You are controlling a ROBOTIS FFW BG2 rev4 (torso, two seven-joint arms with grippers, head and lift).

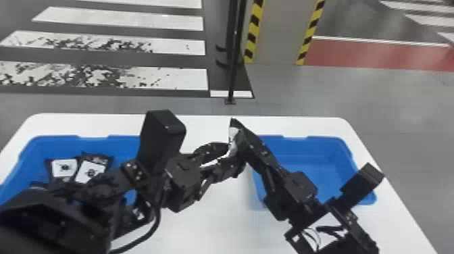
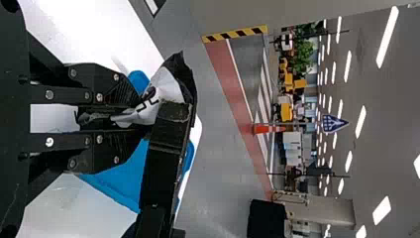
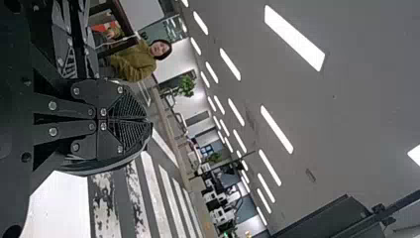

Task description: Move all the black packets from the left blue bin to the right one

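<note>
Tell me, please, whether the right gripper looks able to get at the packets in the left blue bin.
Probably not as things stand: the left arm stretches between the right gripper and the packets in the left blue bin, and would likely need to move aside first.

Left pincer [image 1: 232, 157] slightly open and opening, right pincer [image 1: 237, 128] closed, tips close together

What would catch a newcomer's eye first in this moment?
Most striking are the two black arms meeting over the middle of the white table, where the left gripper is opening around a black packet with a white label, right beside the right gripper. Next come the blue bins at either side, the left one holding more black packets. Beyond the table, bold white stripes cross the floor.
</note>
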